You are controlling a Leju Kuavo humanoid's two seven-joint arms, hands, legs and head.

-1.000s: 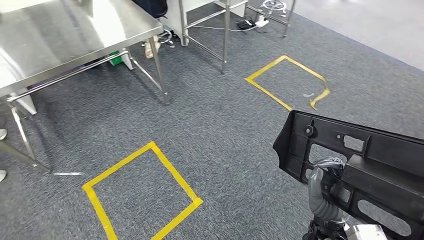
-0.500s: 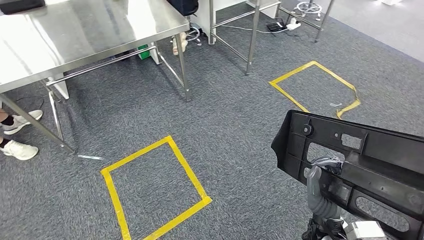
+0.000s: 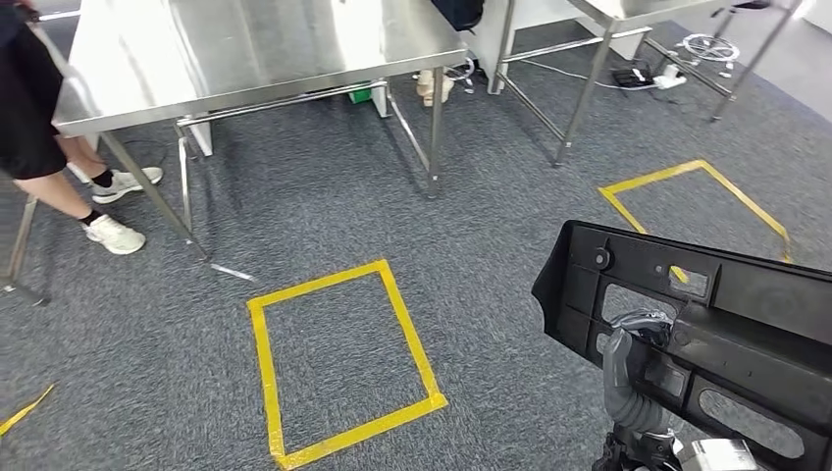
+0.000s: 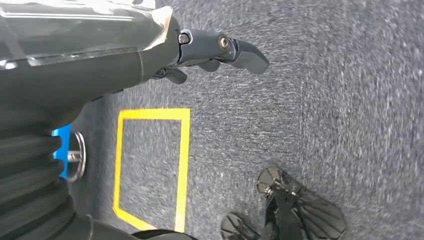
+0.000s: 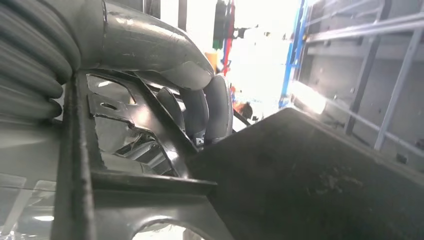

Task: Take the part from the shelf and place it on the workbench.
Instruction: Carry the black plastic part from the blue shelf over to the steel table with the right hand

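While the view has swung toward the workbench (image 3: 265, 49), right robot hand (image 3: 633, 368) still clamped on the part (image 3: 726, 324).

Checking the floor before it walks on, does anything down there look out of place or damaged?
One small thing: a loose strip of silvery tape lies on the carpet by the workbench leg, askew. The yellow square looks intact.

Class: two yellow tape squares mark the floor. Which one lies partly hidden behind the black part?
The far-right tape square; the black part covers its near corner, while the middle square shows whole.
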